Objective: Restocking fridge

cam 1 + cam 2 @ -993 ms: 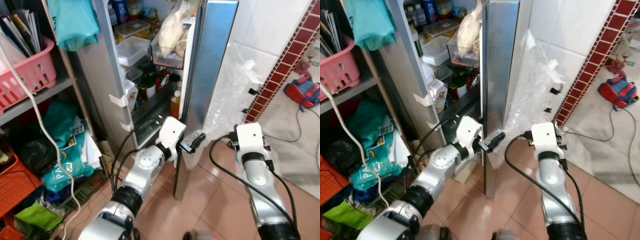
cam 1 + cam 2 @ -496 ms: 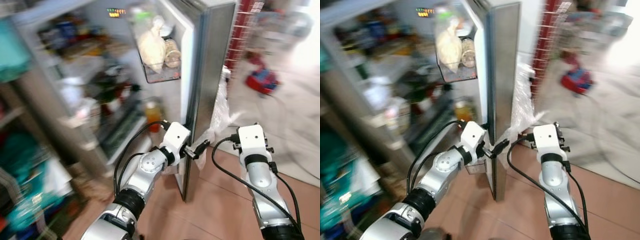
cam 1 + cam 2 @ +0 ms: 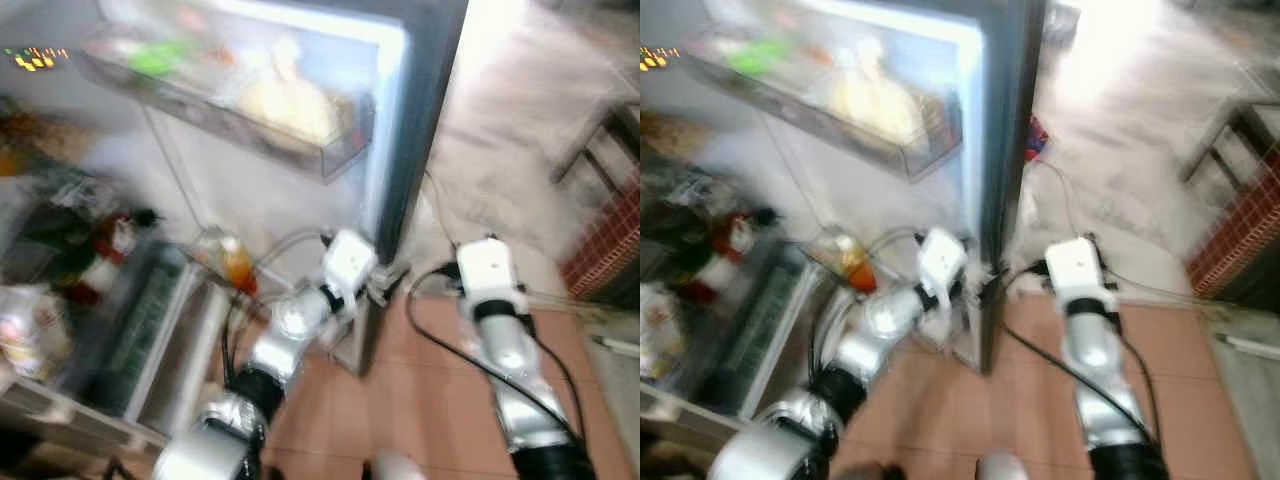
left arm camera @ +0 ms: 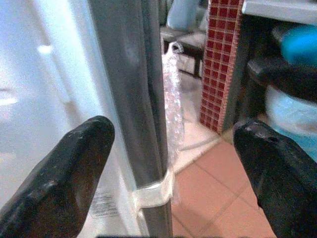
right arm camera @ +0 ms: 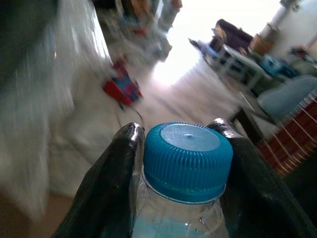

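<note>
Open fridge door (image 4: 131,99) between spread fingers, water bottle held at its neck.
The left gripper (image 4: 168,163) has its 2 fingers (image 4: 59,178) wide apart, empty, the door's steel edge standing between them. The right gripper (image 5: 181,144) is closed on a clear water bottle (image 5: 185,158), fingers pressing either side just below its blue cap (image 5: 190,151).

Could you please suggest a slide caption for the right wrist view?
Right tool shut on a clear bottle with a blue cap.
</note>
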You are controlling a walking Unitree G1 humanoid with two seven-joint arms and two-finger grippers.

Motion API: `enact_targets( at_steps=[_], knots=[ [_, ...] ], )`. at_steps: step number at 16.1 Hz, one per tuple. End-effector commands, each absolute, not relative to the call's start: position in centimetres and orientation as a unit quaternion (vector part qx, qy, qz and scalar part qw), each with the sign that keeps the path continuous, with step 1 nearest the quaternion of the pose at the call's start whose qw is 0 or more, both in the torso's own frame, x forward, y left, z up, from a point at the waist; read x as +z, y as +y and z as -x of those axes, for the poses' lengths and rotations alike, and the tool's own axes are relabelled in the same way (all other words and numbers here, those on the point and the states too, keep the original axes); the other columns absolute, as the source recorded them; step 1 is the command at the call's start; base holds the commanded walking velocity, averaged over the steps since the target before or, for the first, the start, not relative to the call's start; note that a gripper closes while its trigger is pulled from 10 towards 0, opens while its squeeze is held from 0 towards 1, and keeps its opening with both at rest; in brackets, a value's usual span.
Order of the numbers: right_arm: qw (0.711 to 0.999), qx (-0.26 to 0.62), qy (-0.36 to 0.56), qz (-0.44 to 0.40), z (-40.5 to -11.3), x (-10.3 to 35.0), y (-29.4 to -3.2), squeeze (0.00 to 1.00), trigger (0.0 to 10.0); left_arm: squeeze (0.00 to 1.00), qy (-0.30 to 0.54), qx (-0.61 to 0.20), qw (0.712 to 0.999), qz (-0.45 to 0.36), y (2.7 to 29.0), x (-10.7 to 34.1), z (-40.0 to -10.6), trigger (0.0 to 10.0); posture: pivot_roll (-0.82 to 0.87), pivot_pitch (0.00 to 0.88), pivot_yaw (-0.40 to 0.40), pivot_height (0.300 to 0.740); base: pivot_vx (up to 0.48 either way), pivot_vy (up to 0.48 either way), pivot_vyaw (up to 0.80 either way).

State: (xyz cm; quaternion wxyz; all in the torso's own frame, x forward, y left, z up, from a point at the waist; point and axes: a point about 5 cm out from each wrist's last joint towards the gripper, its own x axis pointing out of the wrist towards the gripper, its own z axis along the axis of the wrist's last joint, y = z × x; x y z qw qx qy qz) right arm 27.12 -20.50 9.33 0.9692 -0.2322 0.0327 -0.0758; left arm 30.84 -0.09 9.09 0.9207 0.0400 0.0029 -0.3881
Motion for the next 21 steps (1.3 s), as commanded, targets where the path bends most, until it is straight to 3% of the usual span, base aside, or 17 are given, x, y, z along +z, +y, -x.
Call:
enact_targets(
  at_steps=[1, 5, 10, 13, 14, 21],
  knots=[
    [0.970, -0.073, 0.009, 0.233, -27.6, 10.4, -20.0, 0.00, 10.0, 0.00, 0.003, -0.388, 0.921, -0.031, -0.9, 9.4, -30.9, 10.0, -0.04, 0.000, 0.007, 0.740, 0.398, 0.000, 0.00],
    [0.970, -0.061, 0.002, 0.236, -27.8, 10.6, -19.7, 0.00, 10.0, 0.00, 0.006, -0.377, 0.926, -0.035, -0.8, 9.5, -31.3, 10.0, -0.04, 0.000, 0.007, 0.740, 0.395, 0.000, 0.00],
    [0.985, 0.104, 0.020, 0.139, -27.6, 9.7, -15.3, 0.00, 10.0, 0.00, 0.003, -0.345, 0.938, -0.043, -0.3, 9.5, -31.7, 10.0, -0.04, 0.000, 0.012, 0.740, 0.280, 0.000, 0.00],
    [0.981, 0.129, 0.014, 0.147, -27.9, 9.8, -14.7, 0.00, 10.0, 0.00, 0.015, -0.308, 0.951, -0.023, 1.1, 9.1, -31.8, 10.0, -0.03, 0.000, 0.010, 0.740, 0.000, 0.000, 0.00],
    [0.978, 0.153, 0.003, 0.145, -28.1, 10.1, -14.4, 0.00, 10.0, 0.00, 0.016, -0.280, 0.960, -0.017, 2.8, 8.7, -31.8, 10.0, -0.02, 0.000, 0.008, 0.740, 0.000, 0.000, 0.00],
    [0.963, 0.227, -0.018, 0.144, -28.6, 10.6, -12.7, 0.00, 10.0, 0.00, 0.006, -0.186, 0.982, -0.017, 7.3, 8.5, -31.8, 10.0, 0.01, 0.000, -0.004, 0.740, 0.171, 0.136, 0.54]
  ],
)
